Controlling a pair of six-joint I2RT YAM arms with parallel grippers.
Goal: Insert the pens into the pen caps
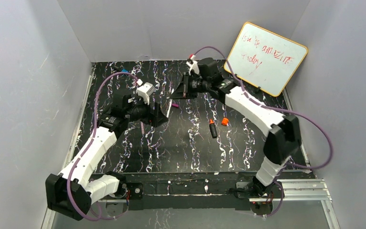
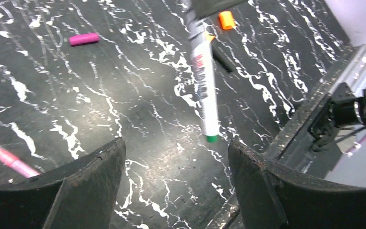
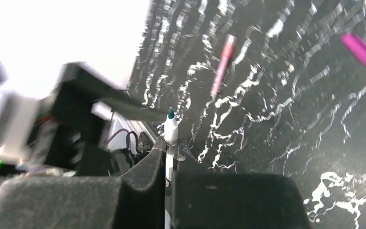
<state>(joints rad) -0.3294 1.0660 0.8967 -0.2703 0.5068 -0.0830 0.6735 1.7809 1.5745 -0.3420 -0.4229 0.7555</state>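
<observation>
Whiteboard (image 1: pixel 266 57) in far right corner, leaning on wall: red scrawl, one word reads like "amazing", rest unclear. White pen (image 2: pixel 205 81): red and dark print on barrel, too blurred to read; green tip. Right claw (image 3: pixel 170 143) clenched on white pen, held off surface (image 1: pixel 171 152), back end aimed toward left claw (image 2: pixel 176 145). Left claw spread wide, grasping nothing. Magenta cap (image 1: pixel 175 102) on surface between claws. Pink pen (image 2: pixel 7 160) on surface near left claw. Marker (image 1: pixel 213 129) and orange cap (image 1: pixel 225 121) right of centre, just beside each other. Grey walls left, far, right; metal rail (image 1: pixel 295 188) along near edge.
</observation>
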